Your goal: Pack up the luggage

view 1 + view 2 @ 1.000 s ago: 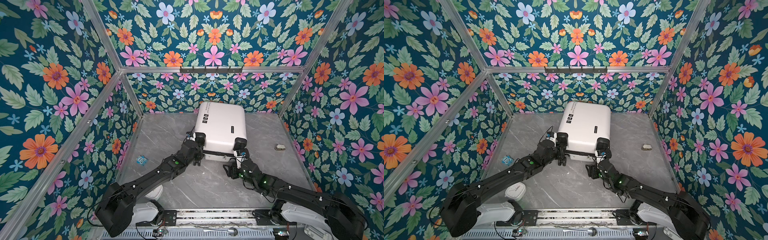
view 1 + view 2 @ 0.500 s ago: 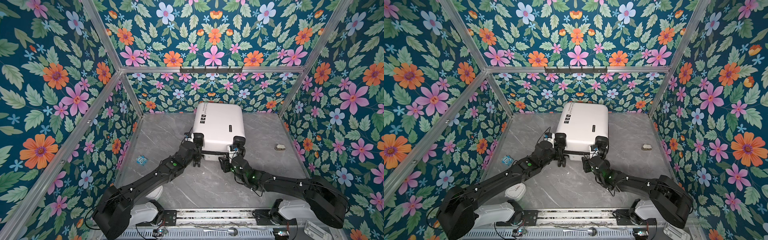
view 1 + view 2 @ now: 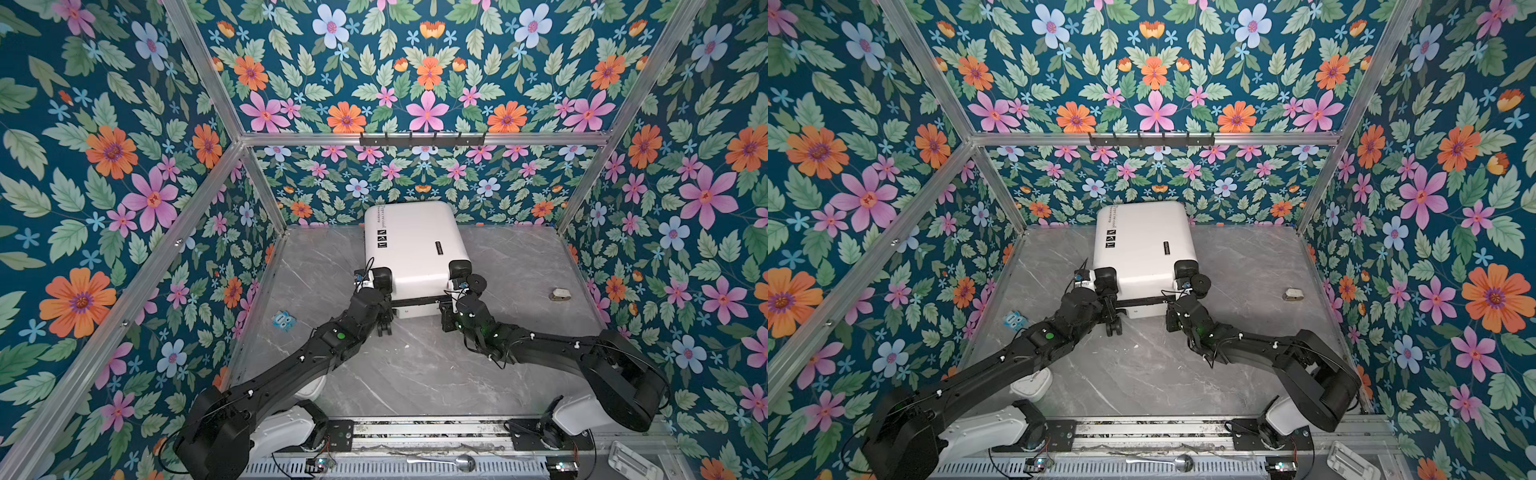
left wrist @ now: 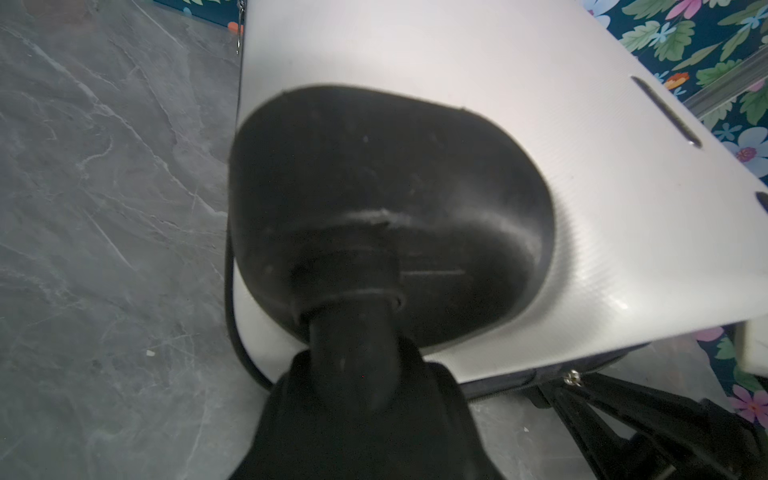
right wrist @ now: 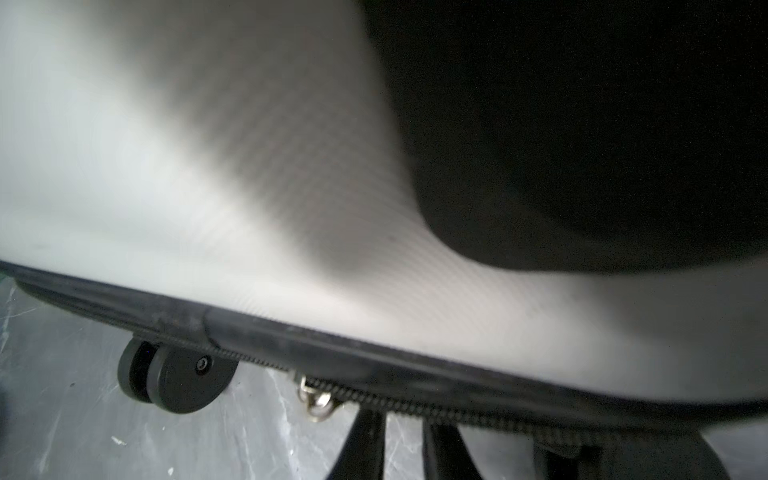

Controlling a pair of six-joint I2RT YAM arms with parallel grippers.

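Observation:
The luggage (image 3: 415,245) is a white hard-shell suitcase lying flat and closed at the back middle, wheels toward me. My left gripper (image 3: 383,306) is at its near left corner. In the left wrist view a black caster wheel (image 4: 353,357) below its housing (image 4: 386,199) sits in that gripper (image 4: 353,388), which is shut on it. My right gripper (image 3: 447,316) is at the near right corner. Its two fingers (image 5: 363,436) stand close together with a narrow gap, their tips against the black zipper band (image 5: 415,374). The metal zipper pull (image 5: 318,401) hangs beside them, not between them.
A small blue packet (image 3: 284,321) lies on the grey marble floor at the left. A small pale object (image 3: 560,295) lies at the right. Flowered walls close in three sides. A spoon (image 3: 453,460) rests on the front rail, and a black hook rack (image 3: 422,139) hangs on the back wall.
My right gripper has moved forward to the luggage's near right corner and its fingers have drawn much closer together. The left arm has kept its hold and moved a little to the left with the luggage.

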